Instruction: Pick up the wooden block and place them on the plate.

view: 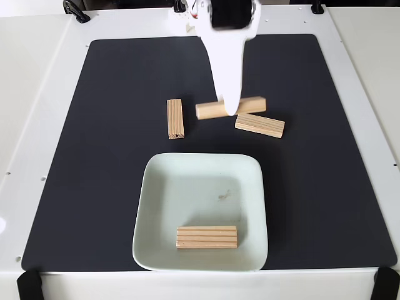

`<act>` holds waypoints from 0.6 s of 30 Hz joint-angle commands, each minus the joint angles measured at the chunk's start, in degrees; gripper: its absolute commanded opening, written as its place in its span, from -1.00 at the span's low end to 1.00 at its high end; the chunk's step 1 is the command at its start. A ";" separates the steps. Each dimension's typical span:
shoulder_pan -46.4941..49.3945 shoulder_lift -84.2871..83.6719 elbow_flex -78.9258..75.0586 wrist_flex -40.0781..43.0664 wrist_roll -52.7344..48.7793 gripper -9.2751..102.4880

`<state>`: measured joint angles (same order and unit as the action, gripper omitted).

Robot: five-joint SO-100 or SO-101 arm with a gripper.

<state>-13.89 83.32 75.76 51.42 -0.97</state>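
While the hand (230,111) meets one block (214,110), two others lie on the mat (112,187) nearby.

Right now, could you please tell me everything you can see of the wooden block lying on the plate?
The wooden block is a pale tan rectangular bar with straight grain lines running along its length. It lies flat, its long side across the fixed view, inside the plate near the bottom rim. It rests on the plate's glossy floor, and nothing else touches it.
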 commanded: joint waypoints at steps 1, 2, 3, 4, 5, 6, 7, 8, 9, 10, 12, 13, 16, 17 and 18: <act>1.85 -11.51 -17.93 0.35 0.79 -0.84; 2.29 -14.68 -21.71 0.35 0.79 -0.84; 2.55 -17.84 -25.58 0.35 0.79 -0.84; 2.90 -20.92 -29.36 0.35 0.79 -0.84; 3.25 -23.64 -32.87 0.35 0.79 -0.84; 3.52 -26.10 -36.21 0.35 0.79 -0.84; 3.78 -28.56 -39.11 0.35 0.79 -0.84; 3.87 -30.59 -41.57 0.35 0.79 -0.84; 3.87 -32.43 -43.51 0.35 0.79 -0.84; 3.87 -33.93 -45.18 0.35 0.79 -0.84; 3.87 -36.56 -47.81 0.35 0.79 -0.84; 3.87 -37.44 -48.96 0.26 0.79 -0.84; 3.87 -39.11 -49.92 -0.09 0.79 -0.84; 3.87 -39.38 -49.92 -0.18 0.79 -0.84; 3.87 -39.38 -49.57 -0.35 0.79 -0.84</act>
<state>-10.28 43.15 29.18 51.68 -0.62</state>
